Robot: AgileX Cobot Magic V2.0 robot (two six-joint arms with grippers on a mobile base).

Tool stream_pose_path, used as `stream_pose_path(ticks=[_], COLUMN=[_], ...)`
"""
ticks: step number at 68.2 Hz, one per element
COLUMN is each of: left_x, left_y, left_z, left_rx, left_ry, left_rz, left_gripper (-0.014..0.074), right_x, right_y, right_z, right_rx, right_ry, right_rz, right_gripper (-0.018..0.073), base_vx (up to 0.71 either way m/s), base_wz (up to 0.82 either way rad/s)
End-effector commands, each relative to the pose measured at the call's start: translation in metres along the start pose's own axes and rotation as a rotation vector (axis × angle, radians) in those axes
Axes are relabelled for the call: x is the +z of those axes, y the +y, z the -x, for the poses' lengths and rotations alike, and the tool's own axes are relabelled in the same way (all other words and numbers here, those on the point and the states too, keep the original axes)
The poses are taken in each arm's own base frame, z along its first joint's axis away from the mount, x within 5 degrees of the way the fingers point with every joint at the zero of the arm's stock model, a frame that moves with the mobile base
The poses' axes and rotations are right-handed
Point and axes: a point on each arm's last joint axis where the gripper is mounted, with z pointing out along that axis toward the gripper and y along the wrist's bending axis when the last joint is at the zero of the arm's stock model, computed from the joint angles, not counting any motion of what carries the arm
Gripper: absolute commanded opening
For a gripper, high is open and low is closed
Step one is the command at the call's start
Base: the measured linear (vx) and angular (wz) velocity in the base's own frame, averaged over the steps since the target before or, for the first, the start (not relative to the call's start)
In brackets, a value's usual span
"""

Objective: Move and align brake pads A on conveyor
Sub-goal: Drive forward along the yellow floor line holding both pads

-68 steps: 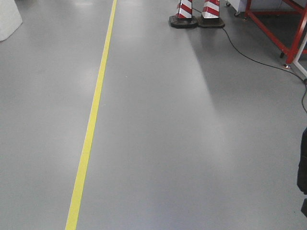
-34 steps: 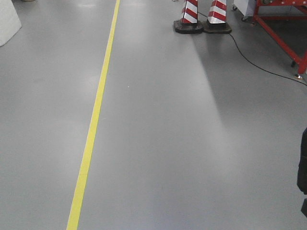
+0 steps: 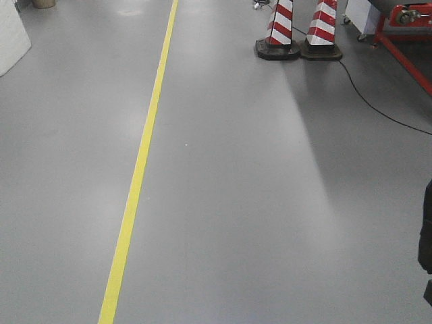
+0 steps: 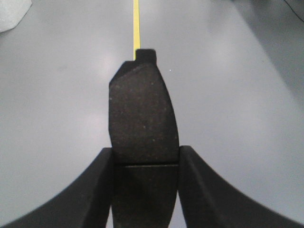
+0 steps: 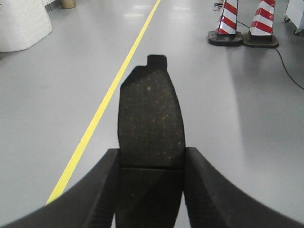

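Your left gripper (image 4: 145, 159) clamps a pad (image 4: 142, 114), your right gripper (image 5: 151, 161) another pad (image 5: 151, 109). Any jolt could drop one onto the floor (image 3: 236, 202).

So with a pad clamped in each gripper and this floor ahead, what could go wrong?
The left gripper and right gripper pinch the left pad and right pad only by their side edges near the middle, so a jolt might tilt or drop one. The black cable and cones ahead on the right could snag the base.
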Motion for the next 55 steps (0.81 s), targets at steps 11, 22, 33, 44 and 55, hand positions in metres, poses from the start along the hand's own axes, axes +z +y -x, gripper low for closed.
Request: stream_pose_path(ticks=[11,22,33,44,55], left_x=[-0.0045,-0.0045,-0.0045,-0.0045,-0.0045], left_y=[-0.0005,-0.0005,-0.0005,-0.0005,-0.0005], left_z=[0.0169,0.0169,0.0169,0.0169,0.0169], left_rx=[-0.005,-0.005,-0.005,-0.005,-0.005], left_ry=[-0.119,-0.119,-0.119,-0.119,-0.119], left_rz=[-0.004,-0.004,-0.004,-0.004,-0.004], left_gripper=[0.0066,0.0066,0.0066,0.0066,0.0066], right_x=[-0.0032,-0.0032,-0.0032,-0.0032,-0.0032], right_y=[0.0001,0.0001,0.0001,0.0001,0.0001], right_z=[0.0177,0.0177,0.0177,0.0177,0.0177], right_rx=[-0.003,-0.003,-0.003,-0.003,-0.003], right_ry=[-0.117,-0.117,-0.117,-0.117,-0.117], right_rz=[0.000,0.000,0.000,0.000,0.000], right_gripper=[-0.0006,-0.0006,-0.0006,-0.0006,-0.0006], base_vx=[0.55,0.57,0.57,0.56,0.57], base_wz=[-0.01,-0.04,-0.04,-0.01,0.03])
